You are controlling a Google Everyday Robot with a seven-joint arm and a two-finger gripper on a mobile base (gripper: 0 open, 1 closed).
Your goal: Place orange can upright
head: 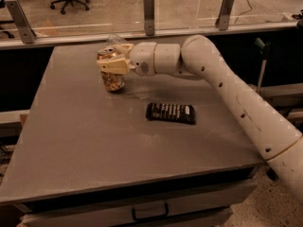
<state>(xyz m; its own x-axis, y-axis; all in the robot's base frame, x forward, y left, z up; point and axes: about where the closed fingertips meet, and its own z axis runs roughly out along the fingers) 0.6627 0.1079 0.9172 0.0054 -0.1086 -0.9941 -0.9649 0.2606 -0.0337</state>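
Gripper (110, 56), opening, around upright orange can (112, 82) on table (94, 145).
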